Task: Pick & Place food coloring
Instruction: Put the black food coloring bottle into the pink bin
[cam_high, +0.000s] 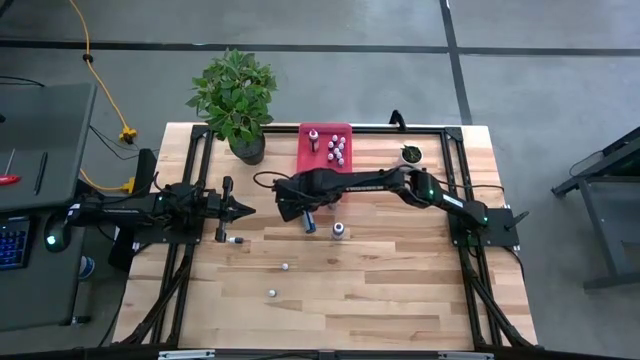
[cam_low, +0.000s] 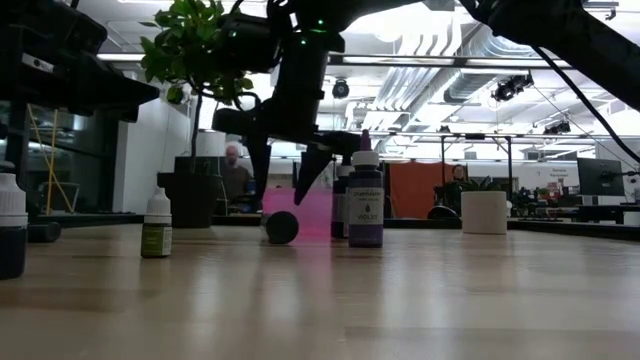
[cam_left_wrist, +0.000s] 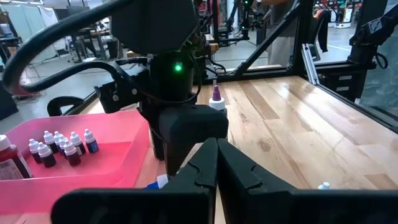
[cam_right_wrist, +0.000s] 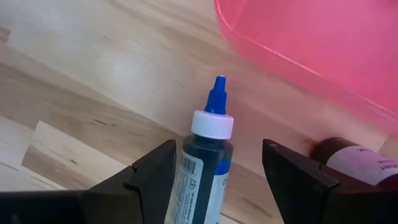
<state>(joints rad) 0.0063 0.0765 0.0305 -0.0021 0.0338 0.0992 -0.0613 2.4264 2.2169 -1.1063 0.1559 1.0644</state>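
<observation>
blue bottle (cam_right_wrist: 205, 168) between open right jaws

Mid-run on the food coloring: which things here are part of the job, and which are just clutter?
Job: blue-tipped bottle inside the open right gripper; violet bottle; small loose bottles; bottles in tray; pink tray.
Lying about: big potted plant; small white pot; yellow cable; left gripper, shut, waiting at left.

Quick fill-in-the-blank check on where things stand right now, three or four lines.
1. The right gripper is ____, its fingers either side of the blue-tipped bottle.
2. That bottle lies on the table beside the ____ tray.
3. The left gripper is ____ and holds nothing.
4. In the high view, the leafy plant stands on the tray's ____ side.

Missing words: open; pink; shut; left
</observation>
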